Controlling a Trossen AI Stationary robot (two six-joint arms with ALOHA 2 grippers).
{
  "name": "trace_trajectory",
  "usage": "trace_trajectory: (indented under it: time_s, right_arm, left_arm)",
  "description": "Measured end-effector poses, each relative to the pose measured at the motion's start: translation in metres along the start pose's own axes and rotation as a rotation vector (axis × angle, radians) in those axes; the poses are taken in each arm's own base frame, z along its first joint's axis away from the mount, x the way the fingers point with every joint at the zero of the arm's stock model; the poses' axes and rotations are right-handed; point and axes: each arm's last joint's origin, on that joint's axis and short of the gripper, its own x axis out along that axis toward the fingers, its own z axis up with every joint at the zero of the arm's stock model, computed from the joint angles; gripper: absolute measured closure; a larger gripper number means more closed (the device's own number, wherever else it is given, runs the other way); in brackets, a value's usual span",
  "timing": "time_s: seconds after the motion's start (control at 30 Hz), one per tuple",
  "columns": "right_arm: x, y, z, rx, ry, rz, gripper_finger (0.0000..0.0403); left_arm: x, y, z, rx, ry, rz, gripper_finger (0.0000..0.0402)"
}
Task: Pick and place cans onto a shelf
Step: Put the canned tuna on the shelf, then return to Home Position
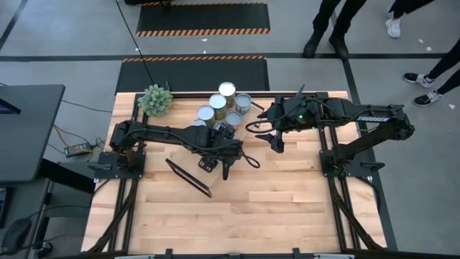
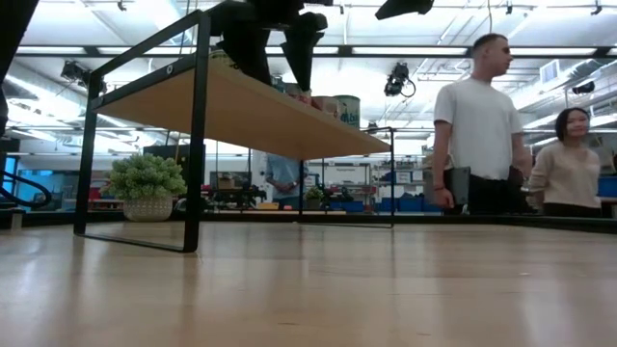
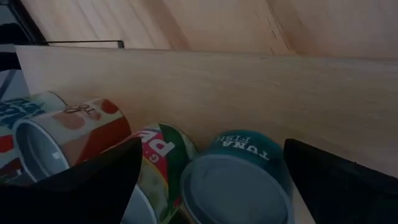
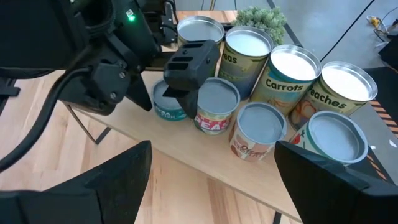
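Right wrist view, cans [image 4: 267, 93] clustered upright on shelf [image 4: 205, 163], both hands wide, empty.

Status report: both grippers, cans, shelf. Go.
Left gripper jaws open, empty, above the tuna can on the shelf. Right gripper jaws open, empty, beside the cans. All visible cans shelved; nothing blocking.

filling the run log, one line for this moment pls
left tool: open over tuna can | right tool: open, beside shelf | cans: on shelf
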Motion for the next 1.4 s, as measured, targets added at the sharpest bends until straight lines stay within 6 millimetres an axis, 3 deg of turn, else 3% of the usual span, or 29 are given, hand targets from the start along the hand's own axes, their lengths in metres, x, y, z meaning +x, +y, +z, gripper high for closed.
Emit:
trace_trajectory:
  time_s: [0.33,0.63,0.9,1.07,1.4]
  right_arm:
    - [-0.004,0.001,-0.001,0.001,0.005,0.004,0.0056]
    - [-0.028,0.004,-0.006,0.014,0.0,0.056,0.0056]
    - [-0.05,0.003,-0.014,0.028,-0.033,0.047,0.0056]
    - [-0.059,-0.001,-0.037,0.095,-0.043,0.049,0.0056]
    - [-0.07,-0.006,-0.088,0.256,-0.139,0.07,0.006]
  left_arm:
    - [-0.012,-0.004,0.0,-0.075,-0.027,0.003,0.0006]
    - [-0.072,-0.016,-0.009,-0.334,-0.224,0.026,0.0021]
    - [-0.114,-0.028,-0.034,-0.485,-0.288,-0.007,0.0112]
    - [-0.131,-0.032,-0.053,-0.576,-0.284,-0.013,0.0186]
    - [-0.156,-0.045,-0.108,-0.754,-0.406,0.135,0.0331]
